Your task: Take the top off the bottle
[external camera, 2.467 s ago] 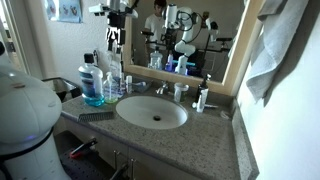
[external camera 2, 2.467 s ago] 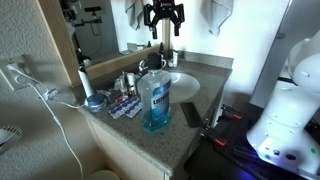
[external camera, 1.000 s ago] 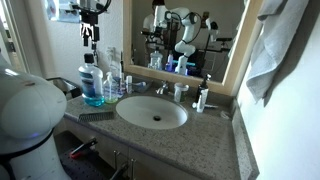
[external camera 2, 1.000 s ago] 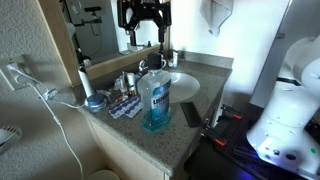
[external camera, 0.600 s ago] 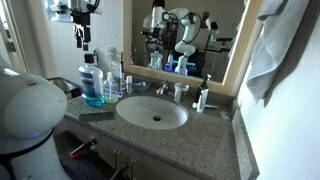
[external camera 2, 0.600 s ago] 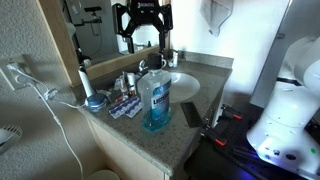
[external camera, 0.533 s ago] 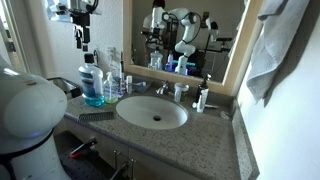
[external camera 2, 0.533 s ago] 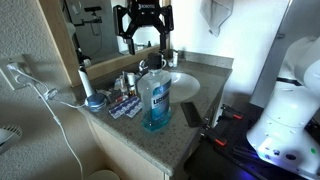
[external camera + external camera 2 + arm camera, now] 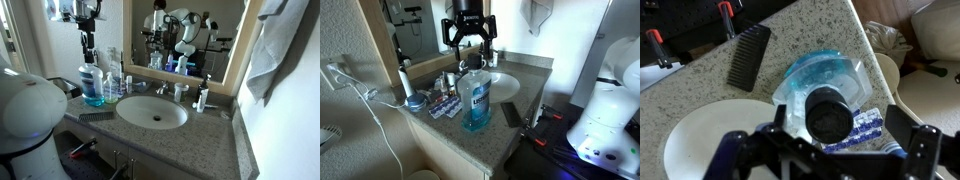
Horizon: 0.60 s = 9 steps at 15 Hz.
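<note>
The bottle [image 9: 476,100] is large, clear and partly full of blue liquid, and stands on the speckled counter beside the sink; it also shows in an exterior view [image 9: 92,88]. Its top [image 9: 830,113] is a small round cap that looks dark from above in the wrist view. My gripper [image 9: 470,48] hangs open just above the top, apart from it, with one finger out to each side. In the wrist view the gripper [image 9: 830,142] frames the top between its spread fingers. It also shows above the bottle in an exterior view [image 9: 86,45].
A white sink basin [image 9: 152,112] lies beside the bottle. A black comb [image 9: 748,55] lies on the counter. Slim white bottles [image 9: 128,80], a blister pack [image 9: 445,106] and an electric toothbrush [image 9: 405,88] stand near the bottle. A mirror [image 9: 190,35] backs the counter.
My gripper has swung across from over the sink side to above the bottle and has come down closer to the top. It stays open. The bottle has not moved.
</note>
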### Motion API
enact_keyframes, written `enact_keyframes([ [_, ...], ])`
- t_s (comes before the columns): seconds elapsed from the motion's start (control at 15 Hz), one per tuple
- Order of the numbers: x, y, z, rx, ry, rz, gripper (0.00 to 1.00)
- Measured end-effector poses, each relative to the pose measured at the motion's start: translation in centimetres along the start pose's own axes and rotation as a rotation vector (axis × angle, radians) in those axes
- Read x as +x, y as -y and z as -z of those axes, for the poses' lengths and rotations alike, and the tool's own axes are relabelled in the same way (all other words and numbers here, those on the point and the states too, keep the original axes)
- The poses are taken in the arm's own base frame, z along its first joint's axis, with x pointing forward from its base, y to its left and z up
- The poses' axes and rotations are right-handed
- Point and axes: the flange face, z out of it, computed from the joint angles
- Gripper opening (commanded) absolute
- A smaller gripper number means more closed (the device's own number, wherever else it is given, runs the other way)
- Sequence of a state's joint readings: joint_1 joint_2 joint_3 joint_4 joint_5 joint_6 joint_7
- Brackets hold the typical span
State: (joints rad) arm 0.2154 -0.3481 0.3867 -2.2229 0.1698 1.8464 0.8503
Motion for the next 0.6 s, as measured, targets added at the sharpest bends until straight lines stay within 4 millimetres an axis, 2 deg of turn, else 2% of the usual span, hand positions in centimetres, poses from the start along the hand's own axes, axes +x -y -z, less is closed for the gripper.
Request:
enact_keyframes([
  [0.13, 0.6, -0.5, -0.1, -0.002, 0.000, -0.012, 0.99],
  [0.2, 0.8, -0.7, -0.1, -0.001, -0.001, -0.016, 0.75],
  [0.27, 1.0, -0.8, 0.0, -0.001, 0.000, -0.021, 0.75],
  [0.33, 1.1, -0.9, 0.0, -0.001, 0.000, -0.024, 0.69],
  [0.6, 1.3, -1.1, 0.0, 0.001, -0.002, -0.029, 0.37],
])
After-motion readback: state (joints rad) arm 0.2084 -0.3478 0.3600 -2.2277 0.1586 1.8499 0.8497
